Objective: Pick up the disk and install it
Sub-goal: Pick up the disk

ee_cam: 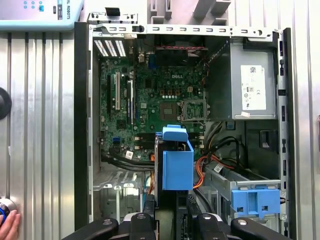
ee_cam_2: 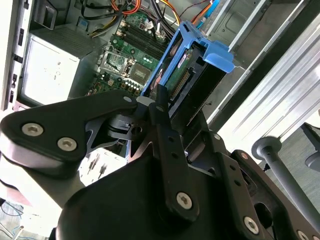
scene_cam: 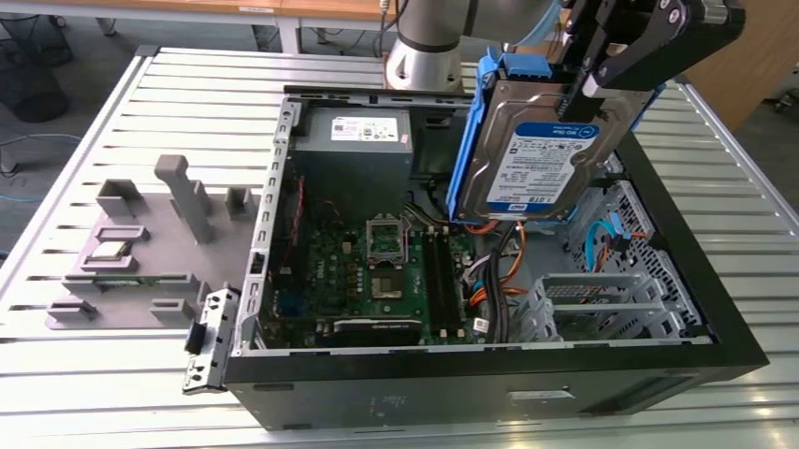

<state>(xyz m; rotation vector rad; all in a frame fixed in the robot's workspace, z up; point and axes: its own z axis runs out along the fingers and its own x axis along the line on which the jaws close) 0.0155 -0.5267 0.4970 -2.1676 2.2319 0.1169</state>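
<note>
The disk (scene_cam: 530, 159), a silver drive with a blue-and-white label in a blue caddy, hangs upright above the open computer case (scene_cam: 699, 281), over its right-hand half in the exterior view. My gripper (scene_cam: 589, 79) is shut on the disk's upper end. In the second wrist view the black fingers (ee_cam_2: 161, 107) clamp the disk (ee_cam_2: 200, 55) by its flat faces, with the motherboard beneath it. In the first wrist view the disk (ee_cam: 177, 165) shows end-on, sticking out from the gripper (ee_cam: 172, 212) above the case's interior.
Inside the case sit the grey power supply (scene_cam: 354, 131), the motherboard (scene_cam: 374, 271), orange and blue cables and a metal drive cage (scene_cam: 600, 299). A bare blue bracket (ee_cam: 255, 200) rests in a bay. A grey fixture (scene_cam: 138, 253) stands beside the case. A hand (ee_cam: 7, 225) rests at the table edge.
</note>
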